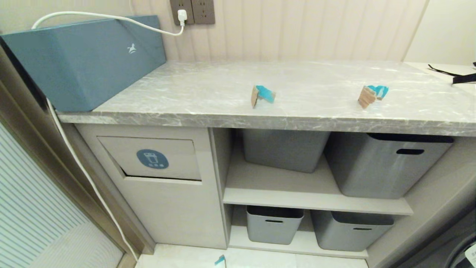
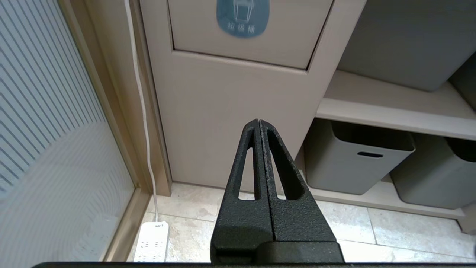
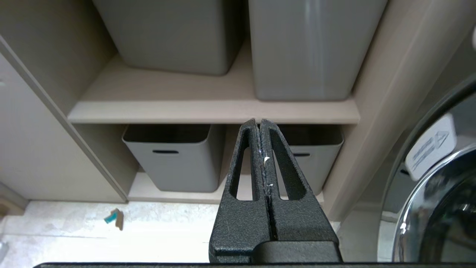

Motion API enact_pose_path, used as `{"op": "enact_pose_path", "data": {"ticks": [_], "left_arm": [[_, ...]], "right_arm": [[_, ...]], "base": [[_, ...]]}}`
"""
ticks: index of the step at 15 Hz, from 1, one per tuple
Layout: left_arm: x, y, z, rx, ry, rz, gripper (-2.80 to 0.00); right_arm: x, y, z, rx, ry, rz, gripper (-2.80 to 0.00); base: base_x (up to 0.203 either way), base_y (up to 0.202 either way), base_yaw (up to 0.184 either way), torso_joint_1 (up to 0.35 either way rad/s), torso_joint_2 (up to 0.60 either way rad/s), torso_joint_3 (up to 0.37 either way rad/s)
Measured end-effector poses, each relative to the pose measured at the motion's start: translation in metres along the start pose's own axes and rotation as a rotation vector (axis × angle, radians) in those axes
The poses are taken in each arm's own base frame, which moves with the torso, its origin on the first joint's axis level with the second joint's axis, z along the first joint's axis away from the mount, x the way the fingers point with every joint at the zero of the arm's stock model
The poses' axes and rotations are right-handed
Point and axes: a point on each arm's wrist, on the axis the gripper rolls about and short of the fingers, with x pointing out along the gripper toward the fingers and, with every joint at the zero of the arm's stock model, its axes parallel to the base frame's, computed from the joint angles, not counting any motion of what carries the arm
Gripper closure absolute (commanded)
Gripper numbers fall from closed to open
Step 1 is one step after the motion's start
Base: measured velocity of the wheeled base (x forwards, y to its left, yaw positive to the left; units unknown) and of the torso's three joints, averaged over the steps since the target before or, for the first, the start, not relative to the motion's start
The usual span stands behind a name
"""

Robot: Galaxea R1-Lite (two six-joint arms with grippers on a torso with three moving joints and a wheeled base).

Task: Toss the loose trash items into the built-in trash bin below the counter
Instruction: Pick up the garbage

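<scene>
**Scraps waiting, bin shut, both arms idle**

Grey marble counter point(image 1: 319, 80) runs along the panelled wall, and on it sit two of the loose trash items: one scrap point(image 1: 262, 95) near the middle, a second scrap point(image 1: 372, 95) further right, well apart, both close enough to the front edge to be reached from where the robot stands. A third scrap point(image 3: 114, 218) lies on the floor tiles just in front of the lower shelf. Below the counter's left end is the built-in trash bin point(image 1: 153, 158), its flap with the blue sticker closed, so it will probably need pushing in before anything drops.

Neither arm shows from the head. The left gripper point(image 2: 259, 123) hangs low facing the bin panel, fingers pressed together and empty; the right gripper point(image 3: 259, 123) is likewise closed on nothing, facing the grey tubs point(image 3: 174, 158) on the shelves. Nothing is picked up yet.
</scene>
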Motion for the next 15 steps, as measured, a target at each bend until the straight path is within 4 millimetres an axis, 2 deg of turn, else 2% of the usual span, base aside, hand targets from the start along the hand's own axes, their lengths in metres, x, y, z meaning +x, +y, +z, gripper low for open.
{"op": "enact_pose_path", "data": {"ticks": [15], "left_arm": [[0.0000,-0.0001,0.0001,0.001,-0.001,-0.001,0.00]], "right_arm": [[0.0000,0.0000,0.0002,0.001,-0.002,0.000,0.00]], "base": [[0.000,0.000,0.000,0.221,-0.50,-0.277]]}}
